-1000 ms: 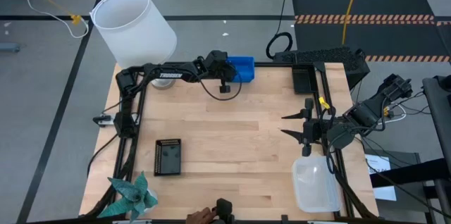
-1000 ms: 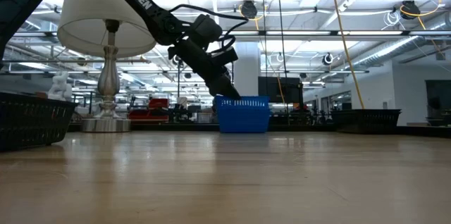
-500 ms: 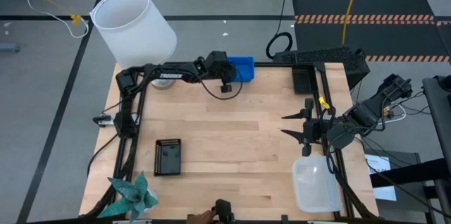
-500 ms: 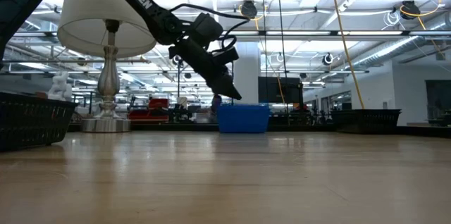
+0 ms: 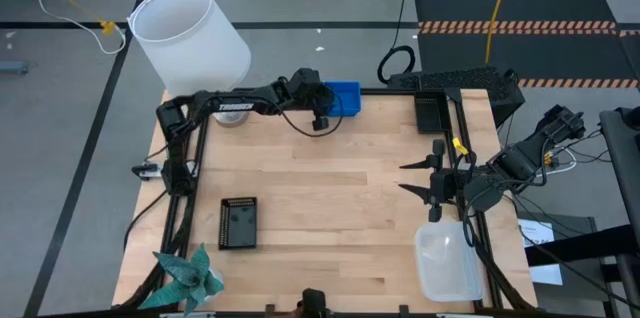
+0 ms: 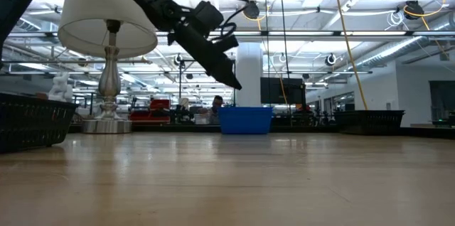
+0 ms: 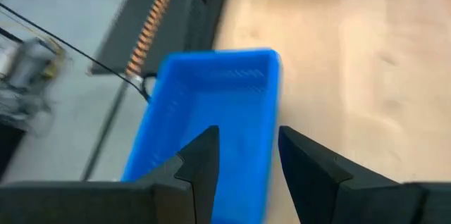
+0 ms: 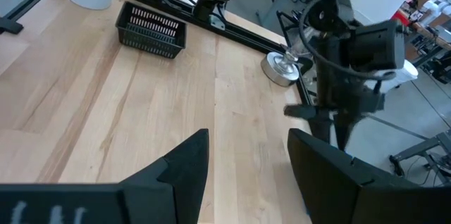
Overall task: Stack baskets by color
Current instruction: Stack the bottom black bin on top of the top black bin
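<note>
The bright blue rectangular plastic basket (image 5: 344,97) sits on the light wooden worktop (image 5: 340,208) at its far edge, near the middle. The left gripper (image 7: 243,155) hangs in the air above the basket's near rim, its fingers (image 7: 201,164) apart and clear of the plastic; in the low view it (image 6: 229,78) is raised above the basket (image 6: 246,120), not touching it.

A black slotted plastic basket (image 5: 238,222) lies on the near-left part of the worktop, and another black slotted basket (image 5: 433,114) rests at the far right corner. A clear see-through plastic basket (image 5: 447,263) lies at the near right edge.

The right gripper (image 5: 405,178) waits above the right side of the worktop, between the far black basket and the clear one, its fingers (image 8: 180,168) spread wide and holding nothing.
</note>
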Action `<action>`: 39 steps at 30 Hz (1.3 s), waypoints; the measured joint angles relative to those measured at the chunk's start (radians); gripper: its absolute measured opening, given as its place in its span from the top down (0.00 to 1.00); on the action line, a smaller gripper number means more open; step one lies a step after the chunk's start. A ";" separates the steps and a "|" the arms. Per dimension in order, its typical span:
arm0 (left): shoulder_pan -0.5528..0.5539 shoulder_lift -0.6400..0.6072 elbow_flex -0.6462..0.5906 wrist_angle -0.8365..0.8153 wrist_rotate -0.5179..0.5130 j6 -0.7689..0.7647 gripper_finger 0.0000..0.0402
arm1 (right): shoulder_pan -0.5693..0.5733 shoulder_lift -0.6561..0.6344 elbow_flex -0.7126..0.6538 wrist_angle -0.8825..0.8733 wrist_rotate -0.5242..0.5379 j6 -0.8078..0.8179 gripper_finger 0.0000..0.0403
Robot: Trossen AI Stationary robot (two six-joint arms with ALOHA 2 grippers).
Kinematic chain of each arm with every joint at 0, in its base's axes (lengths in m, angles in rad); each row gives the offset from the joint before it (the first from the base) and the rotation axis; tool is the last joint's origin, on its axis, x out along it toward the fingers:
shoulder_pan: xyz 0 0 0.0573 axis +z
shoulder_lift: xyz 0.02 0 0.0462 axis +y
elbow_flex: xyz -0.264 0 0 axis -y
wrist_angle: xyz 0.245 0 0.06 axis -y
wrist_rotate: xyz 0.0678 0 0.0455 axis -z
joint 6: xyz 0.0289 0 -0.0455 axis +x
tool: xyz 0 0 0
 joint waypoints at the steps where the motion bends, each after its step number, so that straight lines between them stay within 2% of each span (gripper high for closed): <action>1: -0.004 -0.012 0.000 -0.028 0.004 -0.003 0.63 | 0.000 0.000 0.000 0.000 0.000 0.000 0.54; 7: -0.060 -0.085 0.000 -0.156 0.005 -0.058 0.63 | 0.000 0.000 0.000 0.007 0.000 -0.029 0.54; 11: -0.136 -0.143 0.000 -0.295 0.005 -0.105 0.63 | 0.000 0.000 0.000 0.030 0.000 -0.076 0.54; 17: -0.317 -0.244 0.000 -0.597 0.001 -0.243 0.63 | -0.001 0.000 0.000 0.029 0.000 -0.094 0.54; 19: -0.401 -0.272 -0.001 -0.664 -0.045 -0.293 0.63 | -0.001 0.000 0.000 0.029 0.000 -0.101 0.54; 23: -0.583 -0.319 -0.026 -0.737 -0.147 -0.411 0.63 | -0.001 0.000 0.000 0.030 0.000 -0.130 0.54; 27: -0.743 -0.328 -0.052 -0.768 -0.161 -0.562 0.63 | -0.001 0.000 0.000 0.036 0.000 -0.148 0.54; 30: -0.846 -0.329 -0.077 -0.768 -0.219 -0.660 0.63 | -0.001 0.000 0.000 0.055 0.000 -0.151 0.54; 35: -0.965 -0.329 -0.137 -0.769 -0.303 -0.812 0.63 | -0.001 0.000 0.000 0.085 0.000 -0.163 0.54; 39: -1.021 -0.329 -0.184 -0.774 -0.318 -0.930 0.63 | -0.001 0.000 0.000 0.084 0.000 -0.163 0.54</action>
